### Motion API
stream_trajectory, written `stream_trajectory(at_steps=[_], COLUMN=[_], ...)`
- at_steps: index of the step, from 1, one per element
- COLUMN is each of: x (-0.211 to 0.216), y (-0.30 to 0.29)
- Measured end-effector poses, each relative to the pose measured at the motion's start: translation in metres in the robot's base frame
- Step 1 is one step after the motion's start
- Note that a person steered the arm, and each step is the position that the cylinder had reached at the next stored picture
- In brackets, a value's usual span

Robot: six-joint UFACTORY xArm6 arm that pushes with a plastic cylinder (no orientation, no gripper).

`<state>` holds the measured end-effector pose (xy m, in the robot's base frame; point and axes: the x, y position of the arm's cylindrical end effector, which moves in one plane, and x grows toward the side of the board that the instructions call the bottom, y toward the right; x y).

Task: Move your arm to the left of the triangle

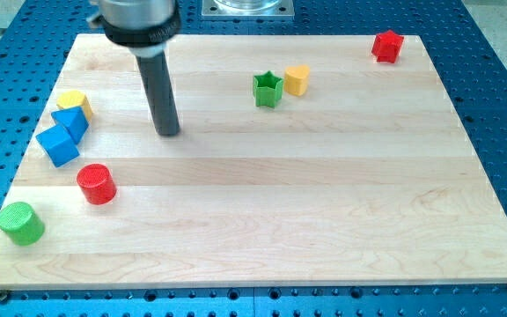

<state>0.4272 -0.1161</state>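
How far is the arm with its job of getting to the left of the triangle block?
Done: nothing certain; no block looks disturbed. In hand: my tip stands on the board, to the view's right of the blue triangle, apart from it. Left: pass around the blue triangle, the blue cube and the yellow block to the triangle's left side, near the board's edge.
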Motion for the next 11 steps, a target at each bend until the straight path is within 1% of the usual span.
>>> stream_trajectory(at_steps=[1,2,3,4,5,6,7,8,9,10,11], x=[0.013,0.014,0.028,0.027,-0.005,-0.068,-0.143,-0.164,-0.164,-0.095,-0.048], y=[-0.077,-0.140,-0.142,-0.078,-0.064,-0.078,-0.127,-0.189,-0.189,-0.189,-0.189])
